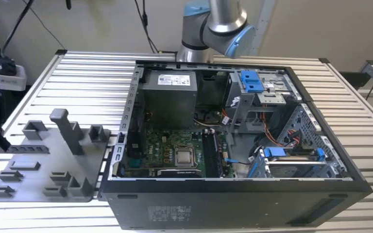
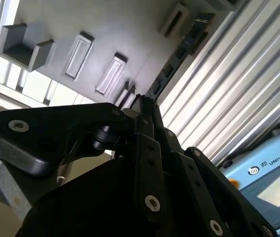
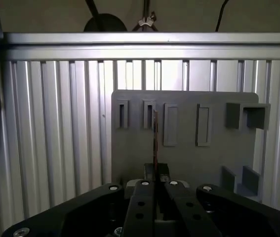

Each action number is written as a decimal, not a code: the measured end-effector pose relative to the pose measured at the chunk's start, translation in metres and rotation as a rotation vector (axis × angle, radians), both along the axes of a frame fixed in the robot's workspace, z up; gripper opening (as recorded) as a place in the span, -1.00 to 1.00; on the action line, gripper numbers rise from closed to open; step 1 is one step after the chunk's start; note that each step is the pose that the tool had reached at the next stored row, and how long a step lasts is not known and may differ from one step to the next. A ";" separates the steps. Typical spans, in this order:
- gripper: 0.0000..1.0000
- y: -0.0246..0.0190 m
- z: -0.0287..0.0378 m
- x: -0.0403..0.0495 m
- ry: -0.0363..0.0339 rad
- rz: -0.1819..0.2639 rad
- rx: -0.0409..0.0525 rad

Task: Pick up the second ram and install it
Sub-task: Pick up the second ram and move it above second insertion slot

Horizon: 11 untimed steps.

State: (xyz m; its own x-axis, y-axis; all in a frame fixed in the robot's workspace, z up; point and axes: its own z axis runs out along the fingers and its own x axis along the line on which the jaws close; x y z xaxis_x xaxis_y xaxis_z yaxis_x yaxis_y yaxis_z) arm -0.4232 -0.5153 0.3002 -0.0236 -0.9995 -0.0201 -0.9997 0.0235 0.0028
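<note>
Black end effector (image 2: 142, 102) pinches one end of the thin dark-blue ram stick (image 2: 179, 54) over the grey slotted tray (image 2: 130, 29). The stick looks light, stiff and fragile, so hold it by its edges.

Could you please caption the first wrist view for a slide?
The gripper shut on the second ram, edge-on against the grey slotted holder on the slatted table.
</note>
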 end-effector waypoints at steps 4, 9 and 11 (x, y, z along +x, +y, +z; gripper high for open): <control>-0.72 0.0000 0.0087 0.0000 -0.0001 0.000 0.0001; -0.72 0.0000 0.0216 0.0001 -0.0001 0.000 0.0001; -0.72 0.0000 0.0267 0.0000 0.0000 0.000 0.0000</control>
State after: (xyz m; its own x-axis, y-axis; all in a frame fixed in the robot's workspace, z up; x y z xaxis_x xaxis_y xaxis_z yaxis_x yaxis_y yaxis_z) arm -0.4232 -0.5153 0.3269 -0.0235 -0.9995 -0.0201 -0.9997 0.0234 0.0027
